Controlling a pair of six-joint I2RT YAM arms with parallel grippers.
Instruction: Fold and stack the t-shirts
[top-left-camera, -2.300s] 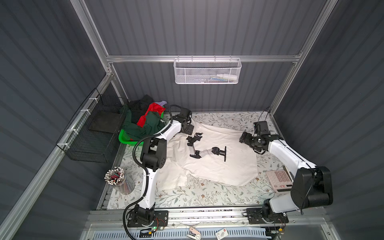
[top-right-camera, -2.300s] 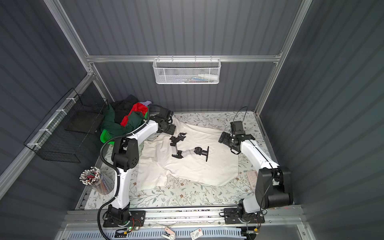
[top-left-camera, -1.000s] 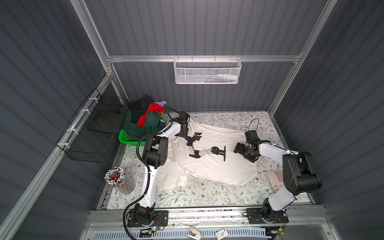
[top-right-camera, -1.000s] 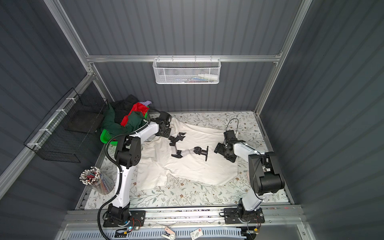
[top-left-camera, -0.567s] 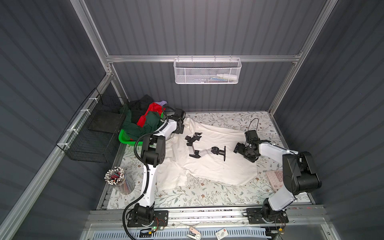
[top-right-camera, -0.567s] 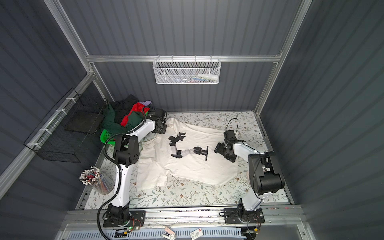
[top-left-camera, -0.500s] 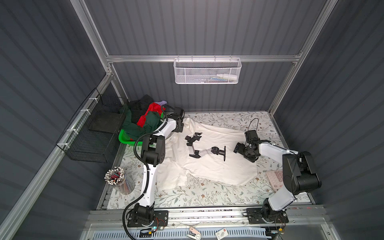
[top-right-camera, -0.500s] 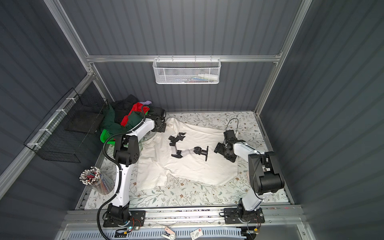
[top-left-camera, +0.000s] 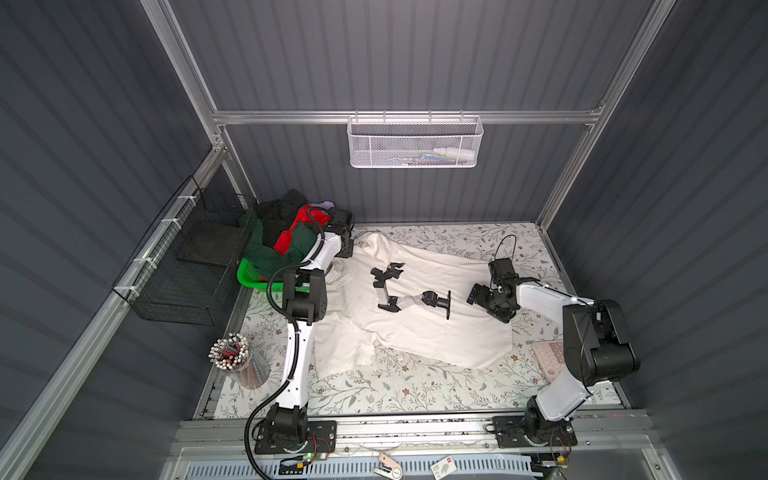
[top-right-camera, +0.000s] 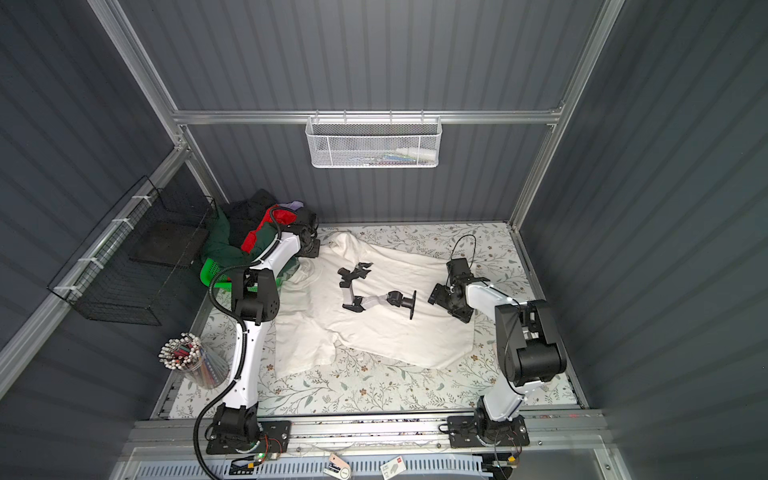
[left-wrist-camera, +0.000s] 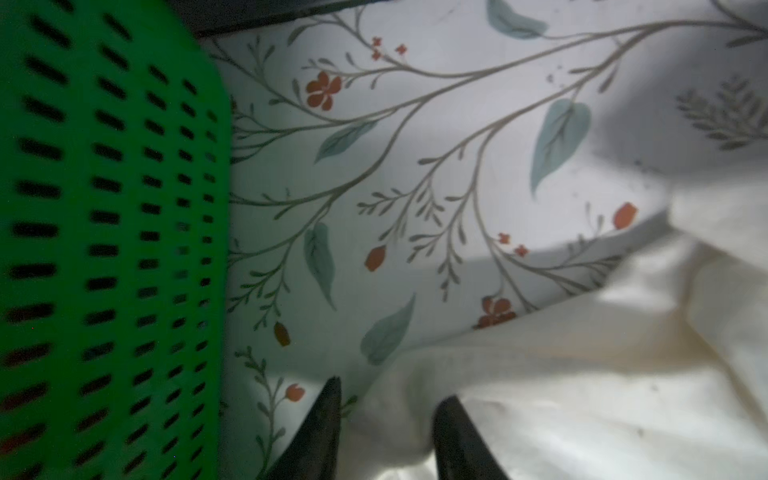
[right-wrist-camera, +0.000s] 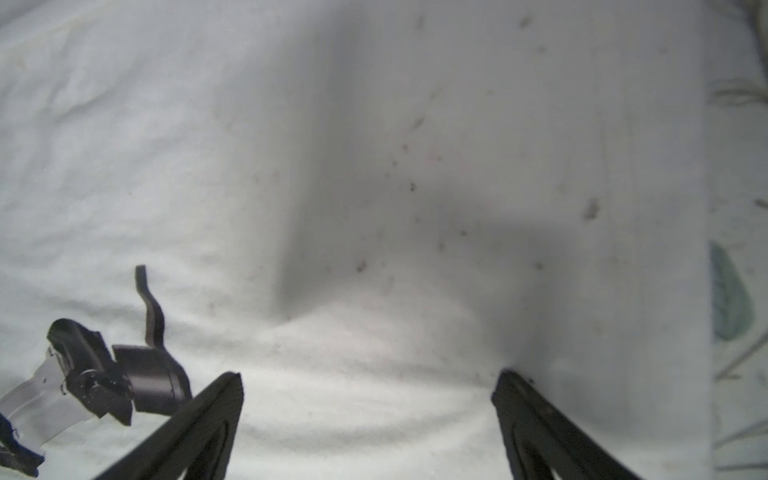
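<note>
A large cream-white t-shirt (top-left-camera: 415, 332) (top-right-camera: 374, 332) lies spread on the floral table, its black-grey print (top-left-camera: 409, 297) facing up. My left gripper (top-left-camera: 347, 249) (top-right-camera: 313, 249) sits low at the shirt's far-left corner beside the green basket (top-left-camera: 249, 276). In the left wrist view its fingers stand apart, open (left-wrist-camera: 390, 390), with a soft bump of the white cloth (left-wrist-camera: 582, 395) lying between them. My right gripper (top-left-camera: 478, 293) (right-wrist-camera: 370, 374) is wide open, its tips resting on the shirt's right part (right-wrist-camera: 374, 166). Dark green (top-left-camera: 266, 249), red (top-left-camera: 297, 232), black (top-left-camera: 278, 208) and lavender (top-left-camera: 324, 205) t-shirts are heaped in the basket.
A black wire basket (top-left-camera: 187, 266) hangs on the left wall and a white mesh basket (top-left-camera: 415, 143) on the back rail. A cup of pens (top-left-camera: 237, 361) stands at the front left. A pink calculator (top-left-camera: 548, 357) lies by the right arm's base.
My left gripper slid from the collar area toward the far-left corner by the green basket, and the shirt's corner shifted with it; its jaws now stand apart. The right gripper is moving slowly.
</note>
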